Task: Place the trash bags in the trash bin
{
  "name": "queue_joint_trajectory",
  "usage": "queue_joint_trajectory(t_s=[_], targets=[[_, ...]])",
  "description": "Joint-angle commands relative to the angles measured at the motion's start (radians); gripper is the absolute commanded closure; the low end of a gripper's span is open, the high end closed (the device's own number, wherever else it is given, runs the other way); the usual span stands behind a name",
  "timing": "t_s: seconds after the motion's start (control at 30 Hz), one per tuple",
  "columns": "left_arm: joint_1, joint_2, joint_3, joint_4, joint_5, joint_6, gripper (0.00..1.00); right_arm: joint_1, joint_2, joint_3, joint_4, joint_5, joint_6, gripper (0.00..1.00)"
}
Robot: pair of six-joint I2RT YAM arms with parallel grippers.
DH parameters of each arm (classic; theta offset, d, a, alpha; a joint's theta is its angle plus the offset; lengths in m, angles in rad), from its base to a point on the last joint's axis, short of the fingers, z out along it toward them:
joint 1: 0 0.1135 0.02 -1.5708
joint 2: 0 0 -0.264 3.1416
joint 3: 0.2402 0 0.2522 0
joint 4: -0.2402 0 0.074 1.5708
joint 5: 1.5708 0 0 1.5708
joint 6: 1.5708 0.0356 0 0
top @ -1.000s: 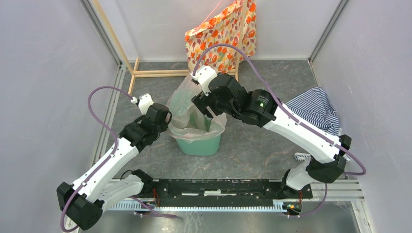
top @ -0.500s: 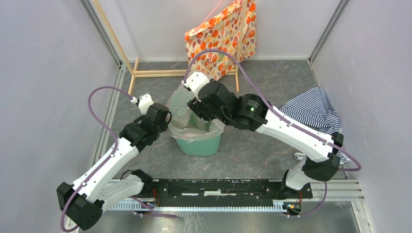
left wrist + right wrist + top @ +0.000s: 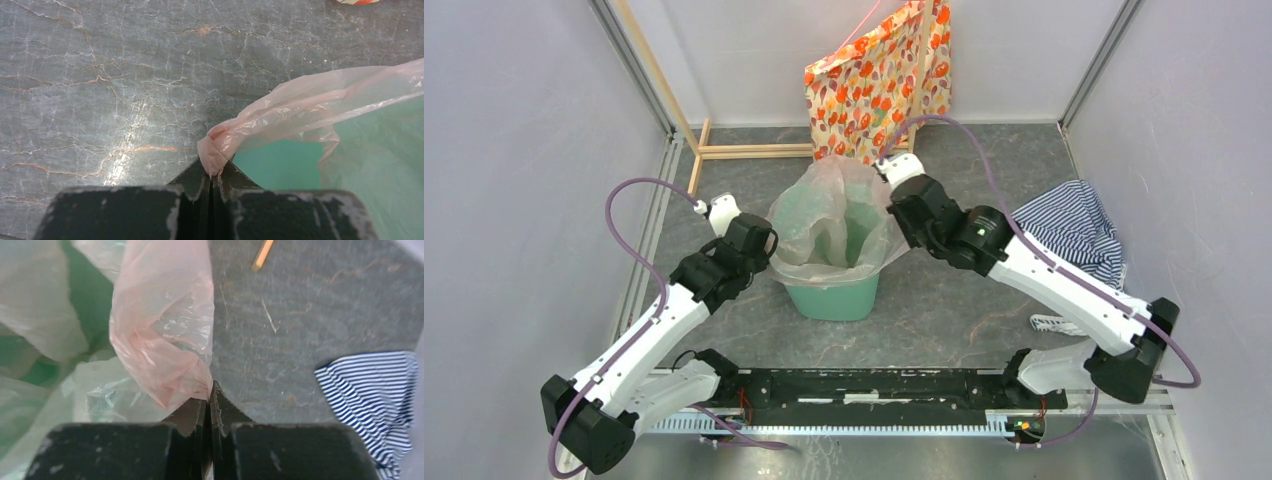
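The mint-green trash bin [image 3: 832, 298] stands mid-floor with a thin pinkish clear trash bag [image 3: 829, 215] spread open over its rim. My left gripper [image 3: 767, 250] is shut on the bag's left edge; in the left wrist view the film [image 3: 300, 105] bunches into a knot at the closed tips [image 3: 216, 172]. My right gripper [image 3: 894, 222] is shut on the bag's right edge, and the right wrist view shows the pink film [image 3: 165, 335] pinched between the tips [image 3: 209, 399]. Green bin interior [image 3: 360, 170] shows through the bag.
An orange floral bag [image 3: 879, 80] hangs at a wooden frame by the back wall. A blue-and-white striped cloth [image 3: 1074, 225] lies on the floor to the right, also seen in the right wrist view as striped cloth [image 3: 375, 400]. Grey walls enclose the marbled floor.
My right gripper moved from over the bin's middle out to its right side and closed on the bag's edge, pulling the bag mouth wider. The left arm held still.
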Motion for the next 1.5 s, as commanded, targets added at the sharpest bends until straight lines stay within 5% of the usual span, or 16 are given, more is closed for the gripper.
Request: queue_joint_trajectory(t_s=[0.0,0.53,0.93,1.13,1.47], targets=[[0.003,-0.021,-0.017,0.013,-0.009,0.004,0.98,-0.082,-0.1,-0.161,0.167,-0.169,0.058,0.95],[0.003,0.011,-0.073,0.058,0.026,-0.018,0.98,-0.217,-0.196,-0.645,0.514,-0.385,0.141,1.0],[-0.057,0.134,-0.108,0.315,0.243,0.009,0.98,-0.359,-0.139,-0.655,0.548,-0.428,0.107,1.0],[-0.219,0.26,-0.095,0.379,0.21,-0.062,0.98,-0.445,-0.11,-0.663,0.551,-0.454,0.1,1.0],[-0.164,0.229,-0.183,0.32,0.159,-0.144,0.98,-0.479,-0.096,-0.84,0.615,-0.452,0.124,1.0]])
